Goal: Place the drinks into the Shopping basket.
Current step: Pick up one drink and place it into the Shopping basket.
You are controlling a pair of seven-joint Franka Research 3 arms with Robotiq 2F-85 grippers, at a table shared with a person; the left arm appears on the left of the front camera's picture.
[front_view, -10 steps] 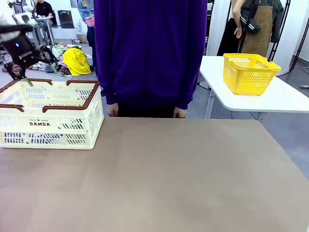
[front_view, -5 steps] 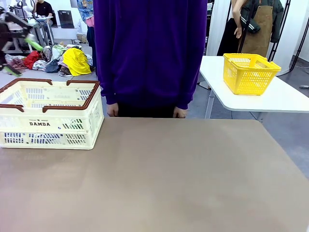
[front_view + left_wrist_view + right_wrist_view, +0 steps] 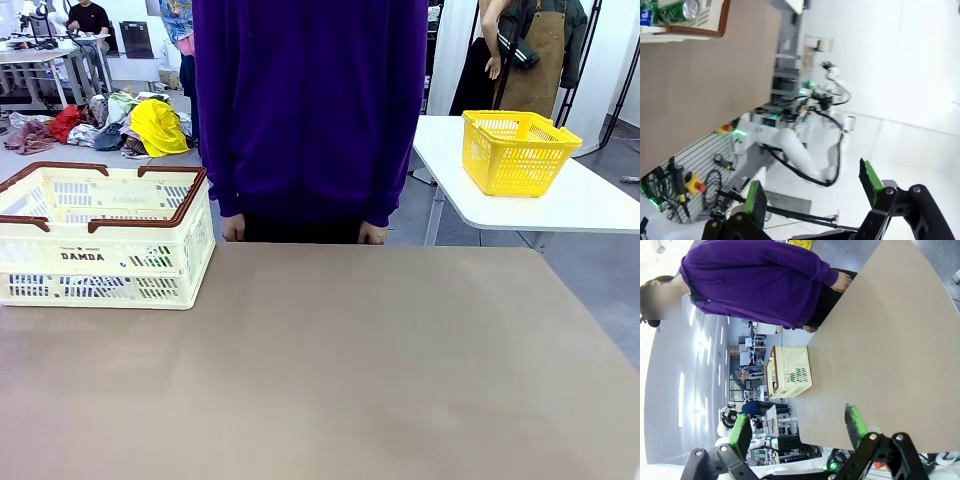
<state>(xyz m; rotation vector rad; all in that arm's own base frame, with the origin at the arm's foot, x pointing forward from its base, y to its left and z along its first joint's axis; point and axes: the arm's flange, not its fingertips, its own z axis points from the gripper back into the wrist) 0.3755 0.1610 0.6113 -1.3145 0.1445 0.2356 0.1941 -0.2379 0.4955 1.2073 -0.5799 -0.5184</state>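
Observation:
The Shopping basket point(image 3: 100, 235), cream-white with a dark brown rim, stands at the table's far left. In the left wrist view its rim point(image 3: 723, 20) shows in the top left corner. Inside it lie at least three drinks, a green can point(image 3: 680, 10) with a silver top, part of another green one and part of a blue can point(image 3: 645, 15). My left gripper point(image 3: 813, 189) is open and empty, well away from the basket and turned toward the robot's side of the room. My right gripper point(image 3: 797, 429) is open and empty too, off the table's edge, with the basket point(image 3: 789, 371) far across the table.
A person in a purple top point(image 3: 310, 110) stands at the far edge with both hands hanging at the table point(image 3: 350, 370). A yellow mesh basket point(image 3: 517, 152) sits on a separate white table at the back right. My right arm point(image 3: 795, 150) shows in the left wrist view.
My left gripper hung over the basket's far left corner a second ago. It has since risen and swung off to the left, out of the front view.

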